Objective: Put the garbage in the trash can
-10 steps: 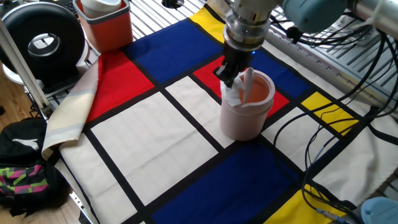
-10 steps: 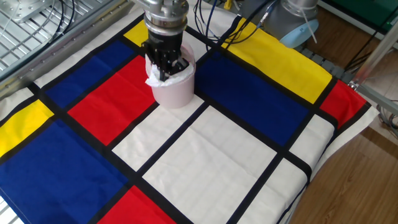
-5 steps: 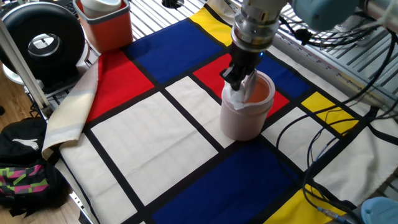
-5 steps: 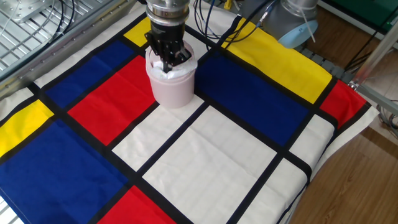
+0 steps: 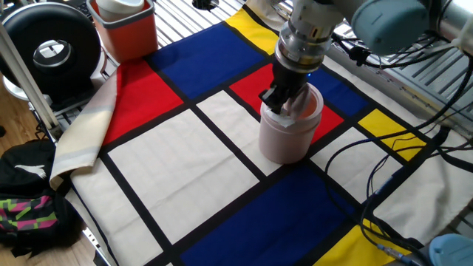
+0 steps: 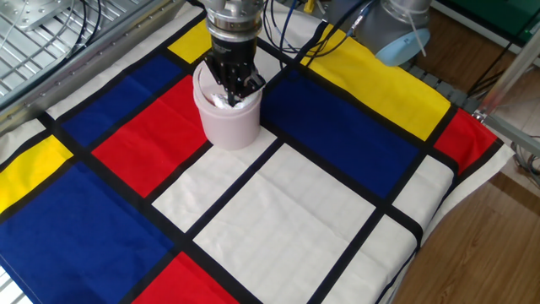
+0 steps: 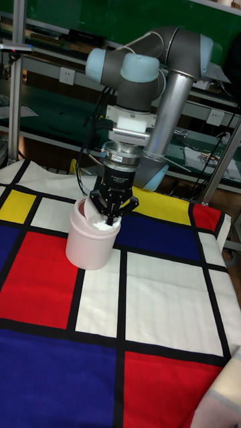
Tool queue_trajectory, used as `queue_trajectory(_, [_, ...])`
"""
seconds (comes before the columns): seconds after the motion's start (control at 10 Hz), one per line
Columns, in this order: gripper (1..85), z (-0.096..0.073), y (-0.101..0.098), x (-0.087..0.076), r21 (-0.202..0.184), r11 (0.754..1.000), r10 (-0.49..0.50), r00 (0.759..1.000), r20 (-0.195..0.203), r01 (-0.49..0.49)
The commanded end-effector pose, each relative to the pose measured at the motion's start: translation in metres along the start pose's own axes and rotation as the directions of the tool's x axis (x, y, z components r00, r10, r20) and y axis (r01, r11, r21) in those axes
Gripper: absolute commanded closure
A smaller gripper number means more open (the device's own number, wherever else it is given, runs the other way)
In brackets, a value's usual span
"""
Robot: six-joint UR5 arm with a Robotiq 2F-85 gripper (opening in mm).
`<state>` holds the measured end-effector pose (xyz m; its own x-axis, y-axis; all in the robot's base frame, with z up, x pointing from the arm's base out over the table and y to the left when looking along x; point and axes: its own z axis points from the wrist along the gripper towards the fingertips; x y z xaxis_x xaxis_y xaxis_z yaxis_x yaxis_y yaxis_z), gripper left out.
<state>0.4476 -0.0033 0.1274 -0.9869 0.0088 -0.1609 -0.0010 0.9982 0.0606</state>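
Black gripper (image 7: 111, 212) fingers are seen lowered into the open mouth of the trash can (image 7: 91, 242), with their tips at or just below its rim. White tissue, the garbage (image 7: 102, 226), is seen inside the can directly beneath and between the fingertips; in the other fixed view it shows as a small white patch (image 6: 221, 100) at the tips, and in one fixed view a little white (image 5: 275, 109) appears at the rim beside the fingers. Whether the fingers are clamped on the tissue or merely touching it cannot be told, since the tips are crowded together within the opening. The gripper (image 5: 283, 98) is carried by a silver wrist and the grey and pale blue arm (image 7: 150, 63), which rises behind the can and bends back toward its base. The can stands upright, and its pink swing lid is seen tilted inward within the opening on the side away from the fingers in one fixed view. The can (image 6: 225, 114) rests on a tablecloth (image 6: 321, 211) of red, blue, yellow and white blocks divided by black lines, at a crossing of those lines between a red block and a blue one. Well apart from the can, at the far corner of the table in one fixed view, a red-orange square bin (image 5: 124, 28) with a white insert is placed.
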Motion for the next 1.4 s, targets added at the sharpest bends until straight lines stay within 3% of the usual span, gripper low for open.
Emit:
queue_trajectory(0.0, [84.7,0.003,0.005,0.000,-0.027,0.999,-0.020,1.000,0.007,0.020])
queue_trajectory(0.1, [84.7,0.001,0.001,0.004,-0.013,0.999,-0.039,0.999,-0.015,0.039])
queue_trajectory(0.2, [84.7,-0.005,-0.012,0.012,0.042,0.998,-0.051,0.997,-0.065,0.054])
queue_trajectory(0.3, [84.7,-0.009,-0.014,0.017,0.045,0.996,-0.068,0.993,-0.098,0.073])
queue_trajectory(0.4, [78.0,-0.010,-0.015,0.020,0.039,0.994,-0.097,0.988,-0.117,0.103])
queue_trajectory(0.7, [73.3,-0.014,-0.014,0.022,0.027,0.993,-0.111,0.984,-0.139,0.116])
queue_trajectory(0.8, [73.7,-0.019,-0.021,0.021,0.053,0.990,-0.123,0.981,-0.151,0.133])
queue_trajectory(1.3, [75.3,-0.039,-0.018,0.017,0.071,0.992,-0.095,0.981,-0.167,0.108])
